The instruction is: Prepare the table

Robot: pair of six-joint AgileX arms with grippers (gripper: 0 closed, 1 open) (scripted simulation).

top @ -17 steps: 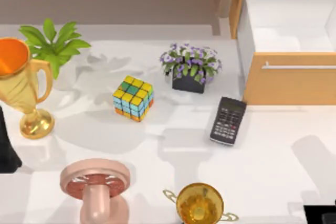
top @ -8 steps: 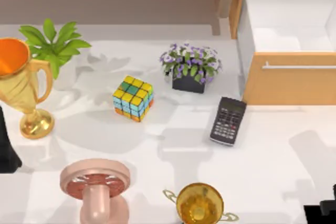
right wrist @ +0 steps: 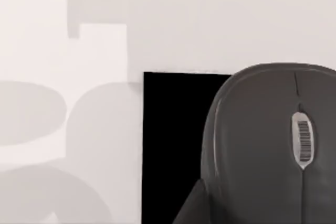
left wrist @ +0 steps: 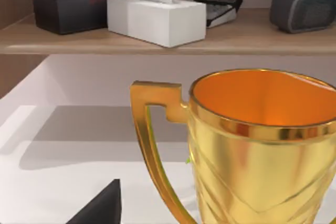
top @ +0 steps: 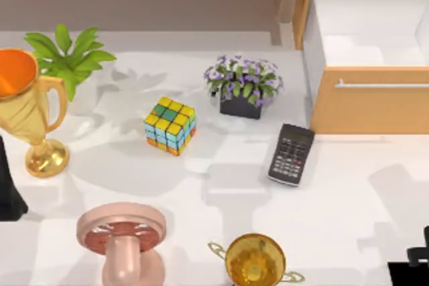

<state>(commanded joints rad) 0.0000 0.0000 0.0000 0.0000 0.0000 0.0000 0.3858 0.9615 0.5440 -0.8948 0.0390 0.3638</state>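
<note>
Across the whole of the top view the table (top: 348, 185) is spread as a wide white tabletop, and it is still crowded: a puzzle cube (top: 170, 125) and a pot of purple flowers (top: 242, 86) are set near its middle, a calculator (top: 291, 154) lies toward the right edge beside the open drawer (top: 369, 65), a gold trophy (top: 30, 108) and a green plant (top: 67, 55) are kept at the left edge, and a pink stand (top: 122, 239) and a second gold cup (top: 255, 259) are placed along the near edge. At the near right corner the right gripper (top: 421, 254) is held low; from its wrist a grey mouse (right wrist: 273, 140) is seen held above a black pad (right wrist: 173, 145), which suggests a set-down there is being lined up. Whether the left claw is apart or together cannot be told. Beside the trophy at the left edge, the left arm appears parked, facing the shelf (left wrist: 131, 38) where tissue boxes are stored.
</note>
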